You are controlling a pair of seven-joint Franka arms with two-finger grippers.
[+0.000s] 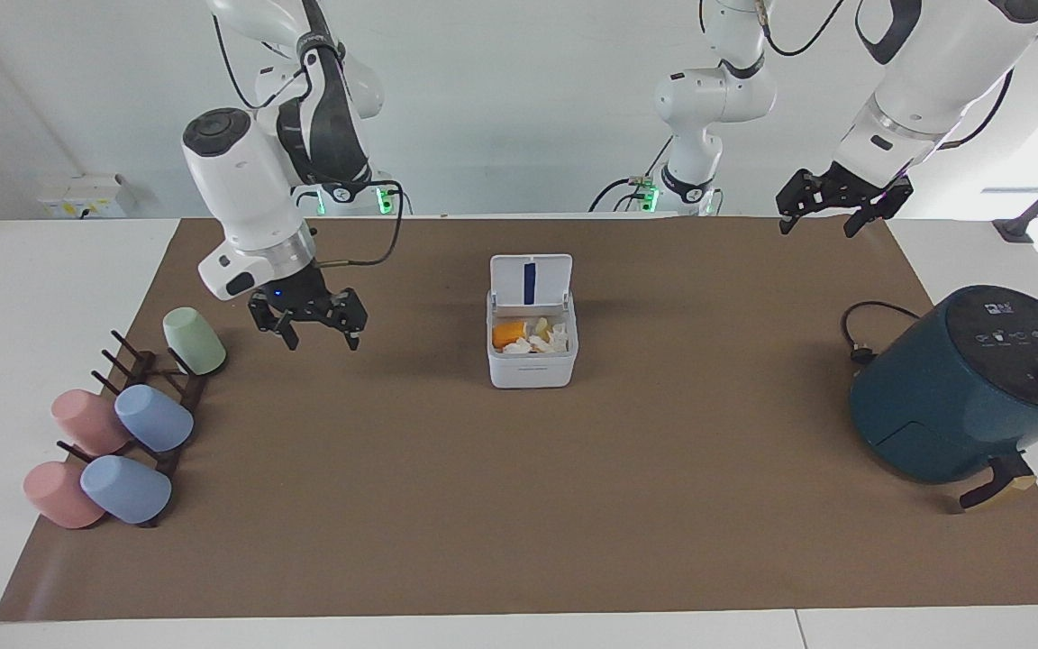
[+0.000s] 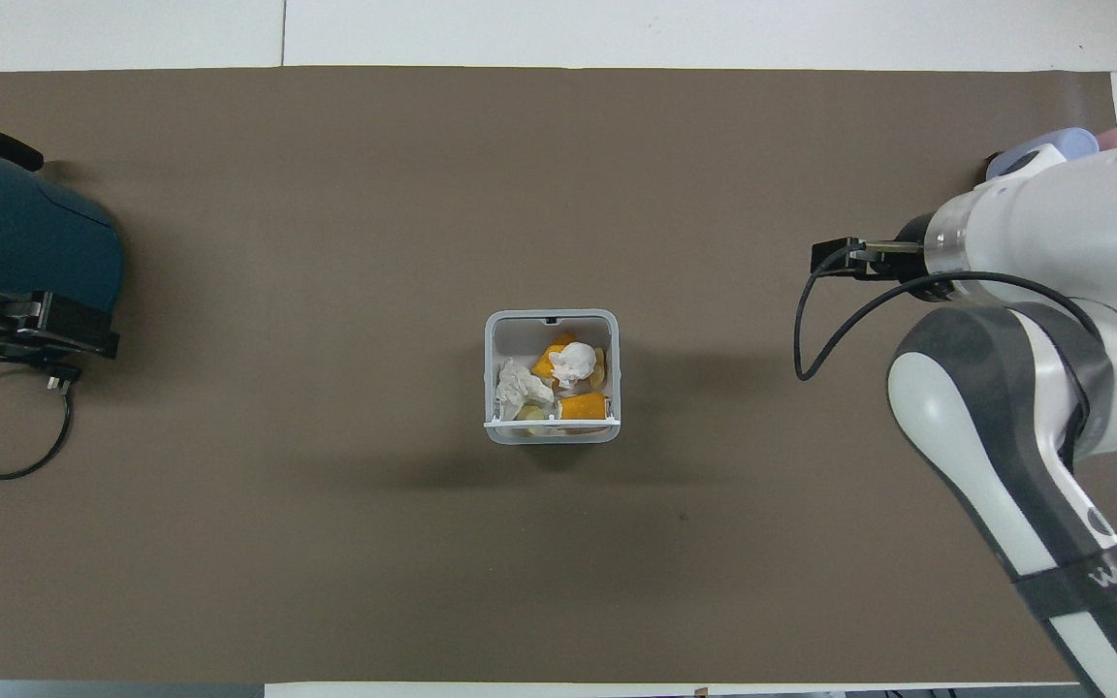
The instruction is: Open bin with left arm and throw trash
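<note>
Now bin (image 1: 532,347) sits mid-mat with lid (image 1: 530,279) standing up, blue stripe showing; trash (image 2: 551,381) lies inside: white paper wads and orange bits; right gripper (image 1: 310,326) hangs over bare mat between bin and cup rack (image 1: 154,397), fingers spread wide, holding nothing, touching nothing; left gripper (image 1: 833,213) waits up high over mat edge near air fryer (image 1: 969,383), fingers apart too, empty.

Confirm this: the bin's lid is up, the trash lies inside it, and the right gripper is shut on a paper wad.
Not quite. In the facing view the right gripper is open and empty, over bare mat beside the green cup. The bin's lid is up and the trash lies inside.
</note>
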